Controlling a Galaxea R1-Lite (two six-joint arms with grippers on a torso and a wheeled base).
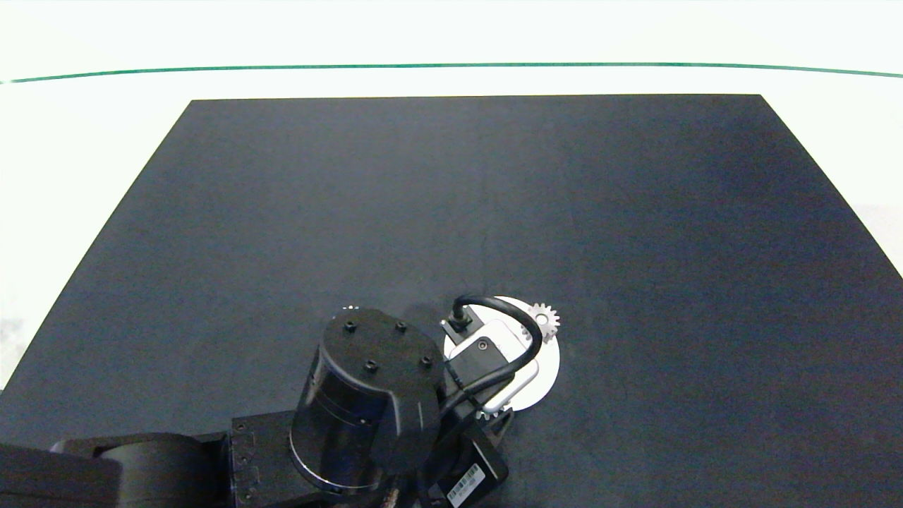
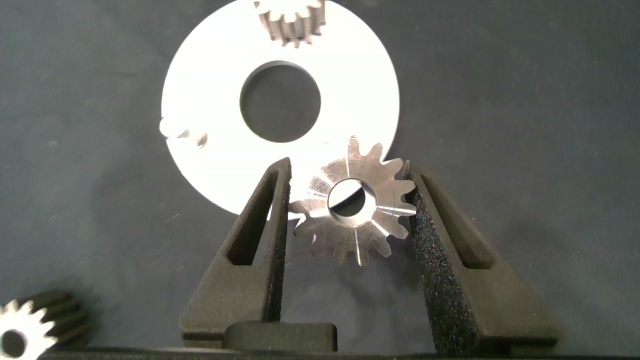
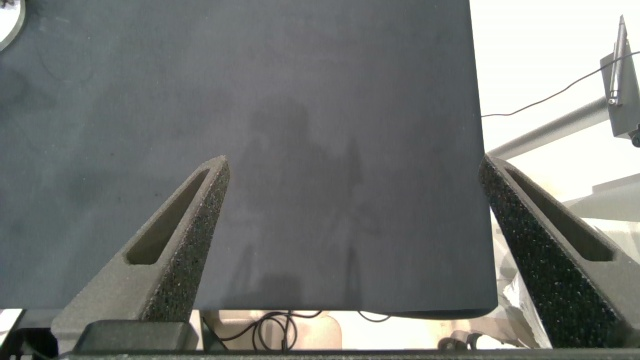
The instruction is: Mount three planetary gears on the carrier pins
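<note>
Head view: even overhead light, white surround past the mat (image 1: 494, 212) blown out, mat itself dim and slightly mottled. White disc (image 1: 549, 367) near clipped. Green line at far edge bows, so lens distortion. Left wrist view: disc (image 2: 200, 90) overexposed, held gear (image 2: 352, 200) glints with sharp radial highlights, sharp focus. Right wrist view: faint soft shadows on mat (image 3: 300, 150), bright background off its edge.

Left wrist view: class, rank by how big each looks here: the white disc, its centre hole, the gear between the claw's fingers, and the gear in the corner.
1. White disc, largest.
2. Gear between the fingers; it may sit nearer the camera, so it may look bigger than it is.
3. Centre hole.
The corner gear is cut off by the frame, so unranked.
</note>
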